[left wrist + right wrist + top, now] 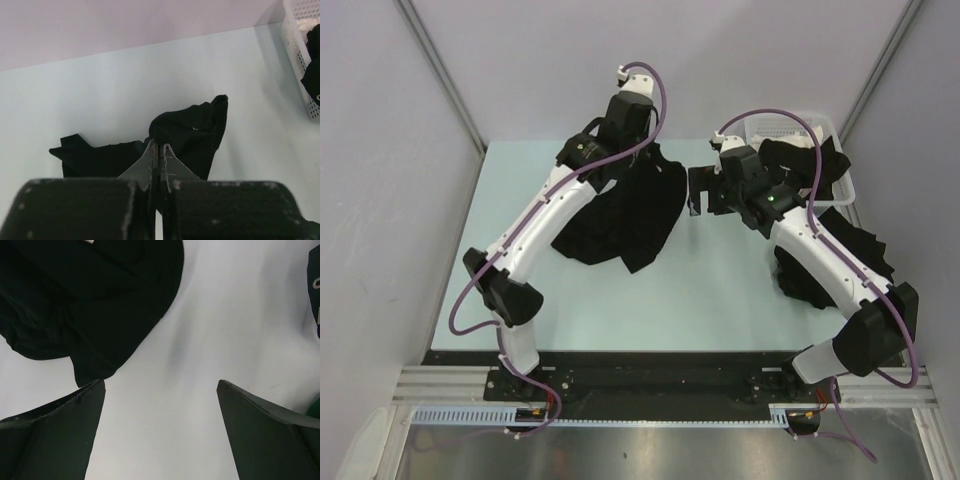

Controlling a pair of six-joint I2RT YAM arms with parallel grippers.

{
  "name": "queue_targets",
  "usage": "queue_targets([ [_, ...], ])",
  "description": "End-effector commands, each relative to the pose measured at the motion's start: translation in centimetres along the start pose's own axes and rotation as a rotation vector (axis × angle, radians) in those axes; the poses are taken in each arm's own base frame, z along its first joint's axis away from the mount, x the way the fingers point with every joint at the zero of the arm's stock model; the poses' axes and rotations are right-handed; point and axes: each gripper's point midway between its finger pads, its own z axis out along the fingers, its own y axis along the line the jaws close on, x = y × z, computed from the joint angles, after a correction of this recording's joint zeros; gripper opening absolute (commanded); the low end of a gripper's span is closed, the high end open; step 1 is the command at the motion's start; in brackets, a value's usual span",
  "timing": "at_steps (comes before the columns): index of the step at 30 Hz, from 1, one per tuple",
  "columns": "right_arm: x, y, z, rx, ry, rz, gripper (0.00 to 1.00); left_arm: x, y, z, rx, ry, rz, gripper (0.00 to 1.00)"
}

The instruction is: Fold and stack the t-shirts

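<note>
While one shirt (625, 215) is being pinched by the left gripper (156, 146), left of the basket (820, 122), apparently for spreading, the right gripper (161, 384) is being held wide, empty, between them; other shirts (800, 160) are being stored in and beside the basket.

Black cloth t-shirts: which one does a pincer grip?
The black cloth t-shirt at mid-table: the shut left pincer pinches it. The shirts in the white slotted plastic basket and the right-hand heap lie free.
</note>
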Motion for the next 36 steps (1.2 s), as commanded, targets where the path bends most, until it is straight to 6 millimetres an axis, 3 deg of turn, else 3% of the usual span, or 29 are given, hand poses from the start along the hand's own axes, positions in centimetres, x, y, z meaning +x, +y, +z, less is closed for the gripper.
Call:
queue_targets([
  [1, -1.9, 0.9, -0.8, -0.036, -0.073, 0.017, 0.99, -1.9, 1.4, -1.8, -0.005, -0.069, -0.014, 0.0],
  [6, -2.0, 1.0, -0.9, -0.039, -0.075, 0.018, 1.0, 0.0, -0.1, -0.9, 0.042, -0.024, -0.056, 0.0],
  [10, -1.9, 0.5, -1.0, -0.019, -0.077, 0.014, 1.0, -0.8, -2.8, -0.9, 0.144, -0.067, -0.079, 0.0],
  [15, -2.1, 0.4, -1.5, -0.019, -0.088, 0.013, 1.0, 0.1, -4.8, 0.8, 0.156, -0.057, -0.036, 0.01],
  [19, -1.7, 0.3, -1.7, -0.022, -0.081, 0.006, 1.0, 1.4, -5.5, 2.4, 0.139, -0.04, -0.001, 0.32],
  [21, -1.3, 0.3, -1.7, -0.025, -0.071, 0.001, 1.0, 1.7, -5.6, 2.6, 0.126, -0.04, 0.014, 0.37],
  [24, -0.6, 0.6, -2.1, -0.041, -0.054, 0.002, 1.0, 2.1, -5.0, 2.4, 0.081, -0.037, 0.022, 0.47],
  [26, -0.1, 1.2, -2.5, -0.068, -0.047, 0.012, 1.0, 1.3, -3.6, 1.3, 0.024, -0.067, 0.013, 0.52],
  [27, 0.7, 1.6, -2.5, -0.087, -0.028, 0.015, 1.0, 2.0, -3.1, 1.1, 0.001, -0.058, 0.023, 0.54],
  [29, 1.7, 2.2, -2.5, -0.11, -0.001, 0.036, 0.99, 1.1, -0.9, -0.9, -0.066, -0.09, -0.001, 0.55],
  [30, 3.1, 2.7, -2.2, -0.129, 0.035, 0.034, 1.0, 2.5, -0.1, -1.1, -0.095, -0.066, 0.014, 0.54],
  [32, 4.6, 3.3, -1.2, -0.133, 0.086, 0.061, 1.0, 2.3, 2.4, -3.2, -0.159, -0.092, -0.014, 0.54],
  [33, 5.4, 3.7, -0.8, -0.141, 0.11, 0.064, 1.0, 4.0, 3.2, -3.2, -0.187, -0.066, 0.004, 0.56],
  [34, 5.9, 4.4, -0.5, -0.167, 0.129, 0.073, 1.0, 3.5, 4.6, -4.7, -0.216, -0.09, -0.017, 0.57],
  [36, 6.8, 5.0, 0.4, -0.173, 0.149, 0.072, 1.0, 5.4, 5.6, -5.3, -0.237, -0.062, -0.006, 0.57],
])
